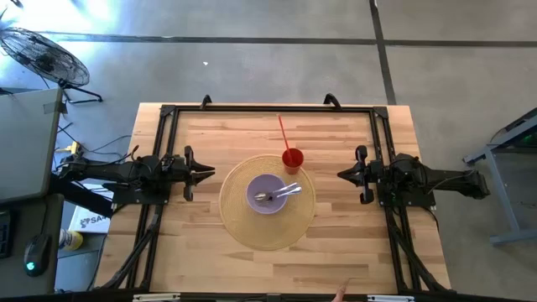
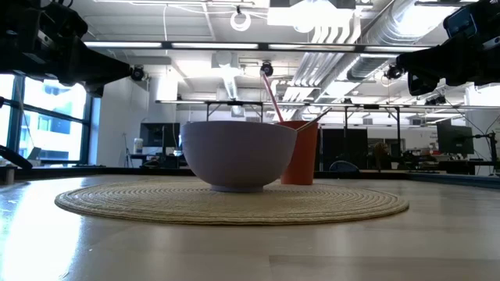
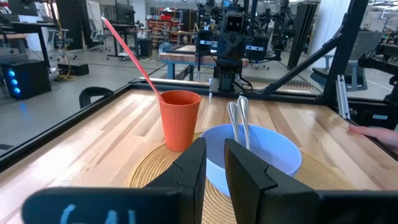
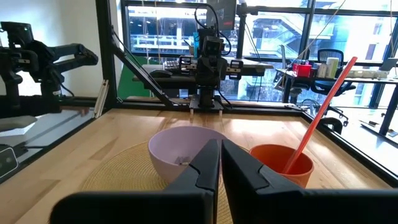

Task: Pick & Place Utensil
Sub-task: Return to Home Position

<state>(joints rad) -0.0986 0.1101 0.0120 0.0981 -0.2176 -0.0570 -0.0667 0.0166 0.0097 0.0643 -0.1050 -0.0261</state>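
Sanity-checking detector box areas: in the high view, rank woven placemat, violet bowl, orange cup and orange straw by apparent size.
1. woven placemat
2. violet bowl
3. orange cup
orange straw: unranked against the cup; longer than the cup is wide, but far thinner.

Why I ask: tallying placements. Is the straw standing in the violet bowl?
No, the orange straw stands in the orange cup beside the violet bowl.

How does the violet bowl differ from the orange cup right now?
The violet bowl is wide and low; the orange cup is narrow and taller. The bowl holds two silver utensils; the cup holds an orange straw leaning out. Both stand upright on the woven mat.
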